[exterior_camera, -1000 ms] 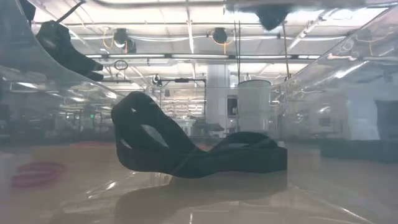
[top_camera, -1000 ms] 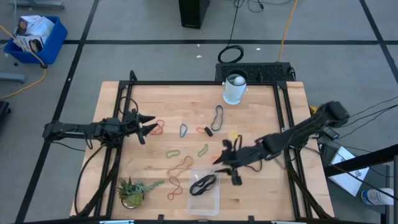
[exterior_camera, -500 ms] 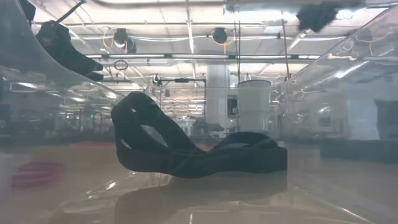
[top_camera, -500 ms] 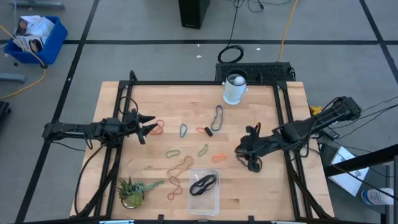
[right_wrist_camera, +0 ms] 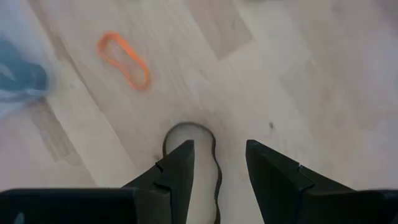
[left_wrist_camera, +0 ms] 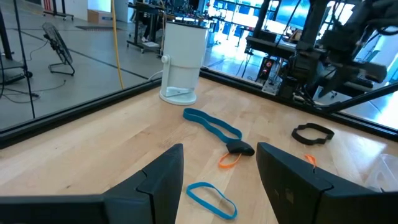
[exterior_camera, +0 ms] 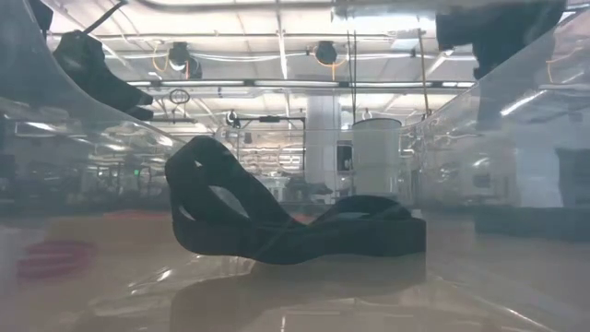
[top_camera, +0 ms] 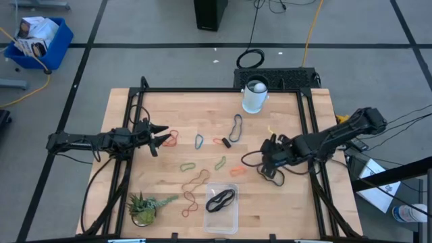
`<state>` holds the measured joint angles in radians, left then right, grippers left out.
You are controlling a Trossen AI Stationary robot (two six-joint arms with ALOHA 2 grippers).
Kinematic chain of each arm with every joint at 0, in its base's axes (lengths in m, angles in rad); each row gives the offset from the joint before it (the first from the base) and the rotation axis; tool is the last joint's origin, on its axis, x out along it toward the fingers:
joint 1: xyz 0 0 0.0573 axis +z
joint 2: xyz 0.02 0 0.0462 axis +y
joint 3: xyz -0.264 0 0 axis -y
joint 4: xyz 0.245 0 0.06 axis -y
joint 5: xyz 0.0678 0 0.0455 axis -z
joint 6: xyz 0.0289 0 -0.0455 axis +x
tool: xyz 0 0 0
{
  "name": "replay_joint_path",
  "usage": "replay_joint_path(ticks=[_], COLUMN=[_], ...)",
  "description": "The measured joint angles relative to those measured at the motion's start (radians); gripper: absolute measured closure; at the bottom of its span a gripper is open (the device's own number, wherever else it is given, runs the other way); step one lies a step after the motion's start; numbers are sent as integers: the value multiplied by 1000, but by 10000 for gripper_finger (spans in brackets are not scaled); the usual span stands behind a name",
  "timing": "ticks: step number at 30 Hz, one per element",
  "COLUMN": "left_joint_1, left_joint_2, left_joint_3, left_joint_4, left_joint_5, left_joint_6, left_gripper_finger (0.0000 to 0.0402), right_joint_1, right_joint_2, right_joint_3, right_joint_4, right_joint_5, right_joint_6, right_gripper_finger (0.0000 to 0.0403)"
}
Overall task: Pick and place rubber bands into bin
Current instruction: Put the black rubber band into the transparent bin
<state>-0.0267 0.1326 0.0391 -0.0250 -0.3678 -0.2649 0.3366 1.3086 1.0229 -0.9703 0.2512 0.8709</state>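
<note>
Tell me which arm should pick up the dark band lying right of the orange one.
Right. Its end effector is open and poised directly over the dark rubber band, fingers straddling it. The left end effector sits across the table by other bands, far from it and from the bin.

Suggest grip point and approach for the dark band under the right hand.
Take the dark rubber band at its rounded end loop, coming straight down. It lies flat on the table, so one finger should land inside the loop, one outside. The right hand is open and already straddles it from above.
</note>
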Motion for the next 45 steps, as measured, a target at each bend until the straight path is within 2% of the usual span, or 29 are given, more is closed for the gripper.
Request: replay_joint_path(ticks=[8, 17, 28, 34, 39, 45], left_joint_1=[0, 0, 0, 0, 0, 0], left_joint_2=[0, 0, 0, 0, 0, 0], left_joint_3=[0, 0, 0, 0, 0, 0], left_joint_4=[0, 0, 0, 0, 0, 0], left_joint_5=[0, 0, 0, 0, 0, 0], left_joint_6=[0, 0, 0, 0, 0, 17], left_gripper_finger=[192, 192, 192, 192, 192, 192], right_joint_1=[-69, -115, -146, -154, -154, -154], right_joint_2=[131, 240, 246, 246, 243, 244], right_joint_3=[0, 0, -5, -111, -208, -254], right_joint_4=[-19, -14, 17, 164, 267, 268], right_joint_5=[-99, -125, -185, -284, -299, -303], right_joint_6=[26, 10, -52, -61, -40, -44], right_gripper_finger=[264, 264, 264, 264, 264, 276])
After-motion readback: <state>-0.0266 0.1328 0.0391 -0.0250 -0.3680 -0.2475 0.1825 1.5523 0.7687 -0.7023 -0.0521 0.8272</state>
